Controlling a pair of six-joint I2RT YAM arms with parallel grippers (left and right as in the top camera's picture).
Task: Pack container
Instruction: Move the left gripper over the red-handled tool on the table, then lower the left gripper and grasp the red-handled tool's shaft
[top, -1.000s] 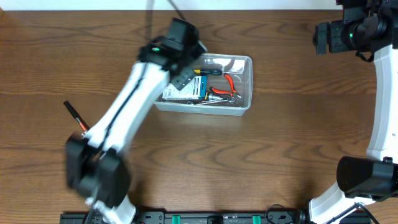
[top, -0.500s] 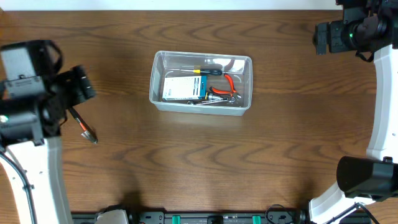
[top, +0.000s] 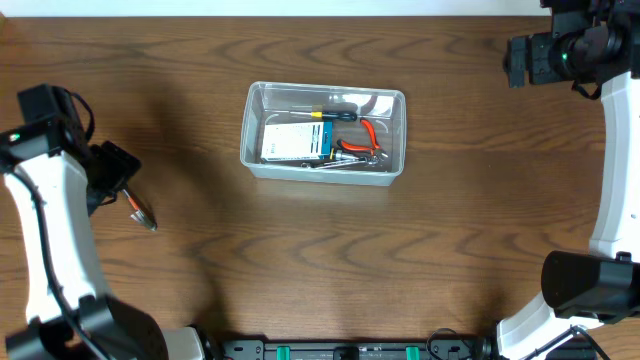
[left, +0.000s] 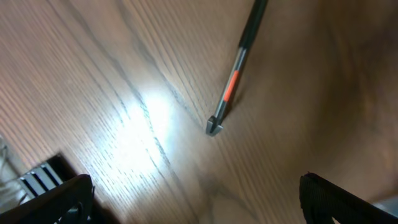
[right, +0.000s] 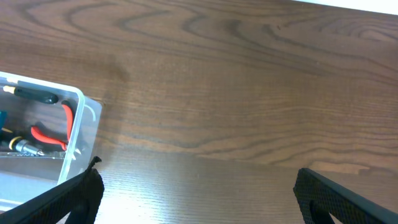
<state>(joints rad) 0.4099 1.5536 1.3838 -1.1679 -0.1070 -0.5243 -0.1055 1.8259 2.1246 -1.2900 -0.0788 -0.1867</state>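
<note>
Left arm has swung off the container (top: 253, 130) and out to the table's left side within the last second. The left gripper (left: 196, 183) now hangs above a slim black tool with an orange band (left: 234, 78), jaws spread wide, nothing between them. The tool lies flat on the wood table (top: 300, 260), well apart from the container, slanted across the wrist view, its shaft offset to one side of the gap between the fingers. The container sits mid-table toward the back and holds a blue-and-white box (top: 297, 142), red-handled pliers (top: 366, 133) and a screwdriver (top: 335, 115). The right gripper (right: 196, 180) is parked near the far right corner, jaws likewise parted and empty. Step in hand, as judged: pick up the one loose tool in view. To do it well: shift until the shaft centres between the fingers, turn the wrist so the jaws close across the shaft, not along it, go down close to the wood because the tool is thin, and grip near the orange band for balance.
</note>
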